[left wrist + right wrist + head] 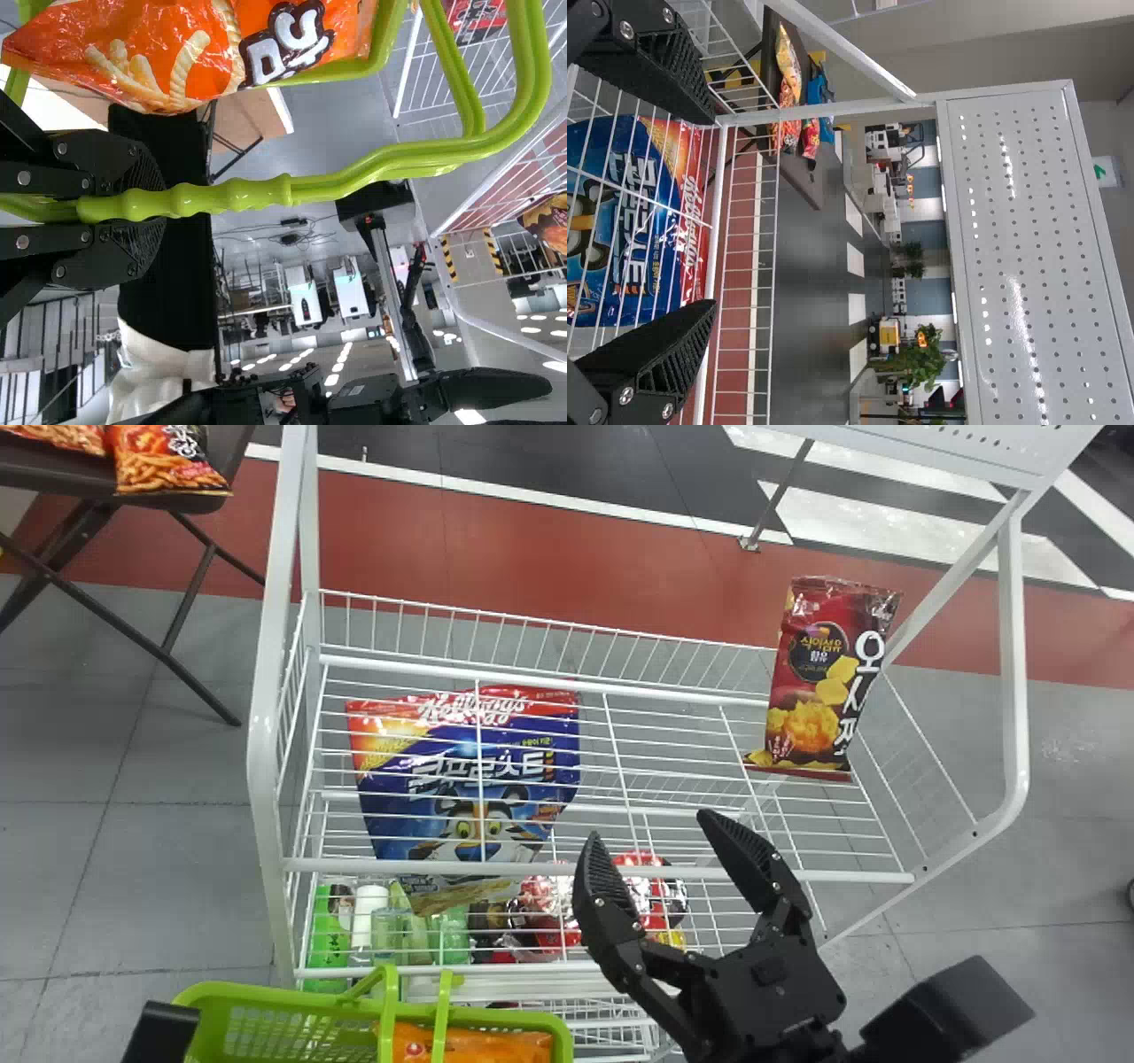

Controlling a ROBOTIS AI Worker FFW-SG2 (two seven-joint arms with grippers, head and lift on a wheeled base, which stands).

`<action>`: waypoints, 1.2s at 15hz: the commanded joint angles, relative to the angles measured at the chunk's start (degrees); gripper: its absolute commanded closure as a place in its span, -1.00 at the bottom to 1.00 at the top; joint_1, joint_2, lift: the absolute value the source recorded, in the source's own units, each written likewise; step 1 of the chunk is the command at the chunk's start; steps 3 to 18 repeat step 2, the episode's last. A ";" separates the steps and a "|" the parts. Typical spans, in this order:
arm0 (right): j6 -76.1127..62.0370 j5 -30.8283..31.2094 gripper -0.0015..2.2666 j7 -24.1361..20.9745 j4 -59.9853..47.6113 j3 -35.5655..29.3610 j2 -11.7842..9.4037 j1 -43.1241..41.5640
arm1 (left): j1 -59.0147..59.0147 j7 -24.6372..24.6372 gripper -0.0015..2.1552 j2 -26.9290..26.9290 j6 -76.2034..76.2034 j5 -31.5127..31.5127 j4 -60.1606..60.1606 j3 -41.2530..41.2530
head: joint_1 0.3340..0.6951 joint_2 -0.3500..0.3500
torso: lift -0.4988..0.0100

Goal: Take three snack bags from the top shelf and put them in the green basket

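Note:
My right gripper stands open over the front of the wire rack, nothing between its fingers; the right wrist view shows the gripper too. A dark red snack bag leans upright at the top shelf's right end, behind and right of this gripper. At bottom left, part of my left gripper shows beside the green basket. In the left wrist view, the left gripper is closed around the basket's green handle. An orange snack bag lies inside the basket.
Below the top shelf's wires are a blue cereal bag, bottles and red packs. White rack posts rise at both sides. A dark folding table with snack bags stands at the back left.

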 commanded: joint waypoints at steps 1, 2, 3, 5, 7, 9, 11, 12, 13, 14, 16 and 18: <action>0.00 -0.09 -0.93 0.00 0.08 -0.09 0.05 -0.07 | -0.10 -0.01 0.44 0.00 0.24 0.01 0.01 0.08 | 1.00 -1.00 | 0.85; 0.00 -0.09 -0.93 0.00 0.17 -0.09 0.05 -0.07 | -0.10 -0.10 0.44 -0.09 0.24 0.01 0.09 0.17 | 1.00 -1.00 | 0.85; 0.00 -0.09 -0.93 0.00 0.17 -0.09 0.05 -0.07 | -0.10 -0.10 0.44 -0.09 0.24 0.01 0.09 0.17 | 1.00 -1.00 | 0.85; 0.00 -0.09 -0.93 0.00 0.17 -0.09 0.05 -0.07 | -0.10 -0.10 0.44 -0.09 0.24 0.01 0.09 0.17 | 1.00 -1.00 | 0.85; 0.00 -0.09 -0.93 0.00 0.17 -0.09 0.05 -0.07 | -0.10 -0.10 0.44 -0.09 0.24 0.01 0.09 0.17 | 1.00 -1.00 | 0.85; 0.00 -0.09 -0.93 0.00 0.17 -0.09 0.05 -0.07 | -0.10 -0.10 0.44 -0.09 0.24 0.01 0.09 0.17 | 1.00 -1.00 | 0.85; 0.00 -0.09 -0.93 0.00 0.17 -0.09 0.05 -0.07 | -0.10 -0.10 0.44 -0.09 0.24 0.01 0.09 0.17 | 1.00 -1.00 | 0.85; 0.00 -0.09 -0.93 0.00 0.17 -0.09 0.05 -0.07 | -0.10 -0.10 0.44 -0.09 0.24 0.01 0.09 0.17 | 1.00 -1.00 | 0.85; 0.00 -0.09 -0.93 0.00 0.17 -0.09 0.05 -0.07 | -0.10 -0.10 0.44 -0.09 0.24 0.01 0.09 0.17 | 1.00 -1.00 | 0.85; 0.00 -0.09 -0.93 0.00 0.17 -0.09 0.05 -0.07 | -0.10 -0.10 0.44 -0.09 0.24 0.01 0.09 0.17 | 1.00 -1.00 | 0.85; 0.00 -0.09 -0.93 0.00 0.17 -0.09 0.05 -0.07 | -0.10 -0.10 0.44 -0.09 0.24 0.01 0.09 0.17 | 1.00 -1.00 | 0.85; 0.00 -0.09 -0.93 0.00 0.17 -0.09 0.05 -0.07 | -0.10 -0.10 0.44 -0.09 0.24 0.01 0.09 0.17 | 1.00 -1.00 | 0.85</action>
